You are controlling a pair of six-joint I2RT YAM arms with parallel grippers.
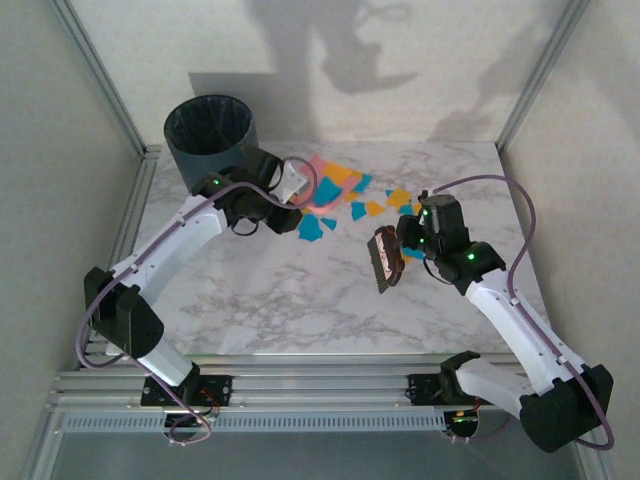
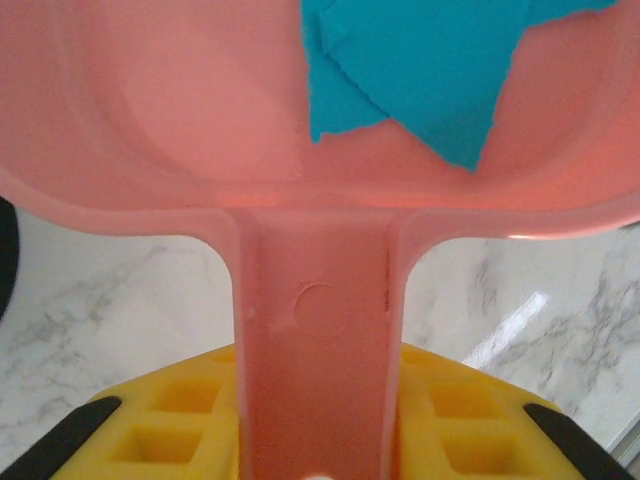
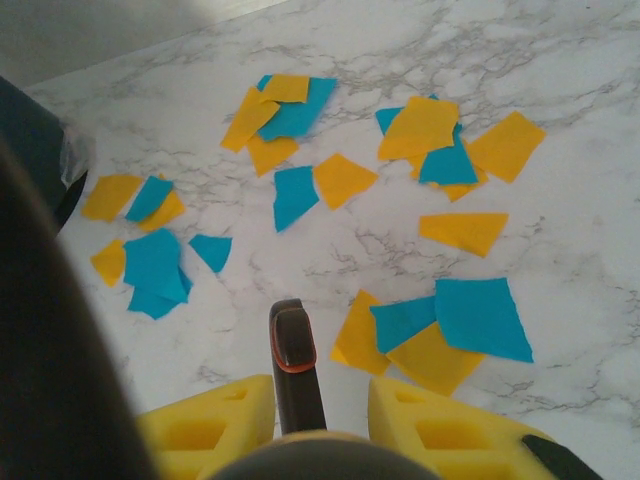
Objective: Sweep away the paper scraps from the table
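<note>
Firmly, left tool [image 2: 320,430] clamps dustpan [image 2: 150,120], right tool [image 3: 300,425] brush [image 1: 385,260].

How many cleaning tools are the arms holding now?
2. The pink dustpan is in the left gripper, beside the bin; the brush is in the right gripper, close to the paper scraps.

Left end effector [image 1: 296,186] closed, arm stretched forward; right end effector [image 1: 405,243] closed, arm bent inward, wrist angled left.
</note>
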